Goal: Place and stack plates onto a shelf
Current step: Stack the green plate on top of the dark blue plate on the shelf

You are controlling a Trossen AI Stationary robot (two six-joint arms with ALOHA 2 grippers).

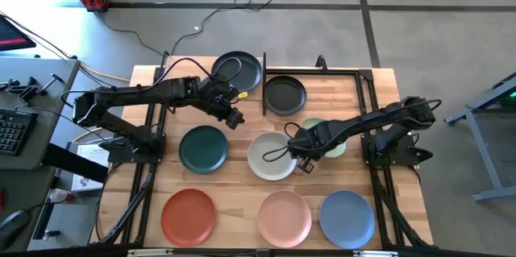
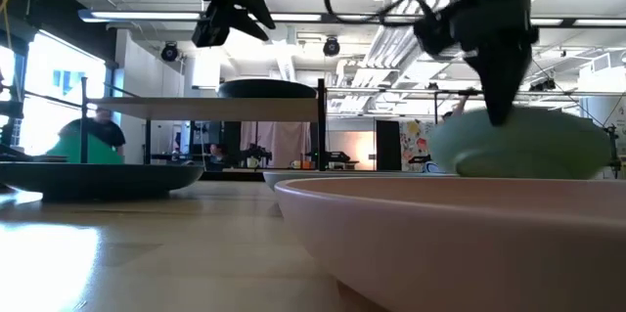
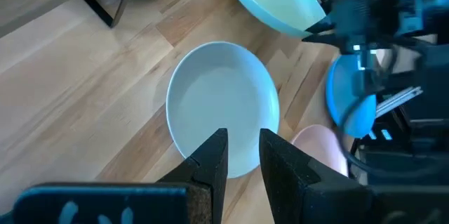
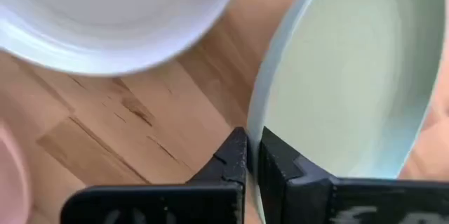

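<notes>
One pale green plate (image 4: 351, 76) is pinched at its rim by the right gripper (image 4: 252, 155), right of the off-white plate (image 1: 271, 155). Lift level toward the far shelf (image 2: 210, 108); left gripper (image 3: 243, 150), slightly parted, hovers empty.

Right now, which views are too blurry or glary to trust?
Low view: the pink plate fills the foreground out of focus, and bright windows backlight the room. Right wrist view: the pale green plate in the right hand is soft from closeness. High view is evenly lit.
</notes>
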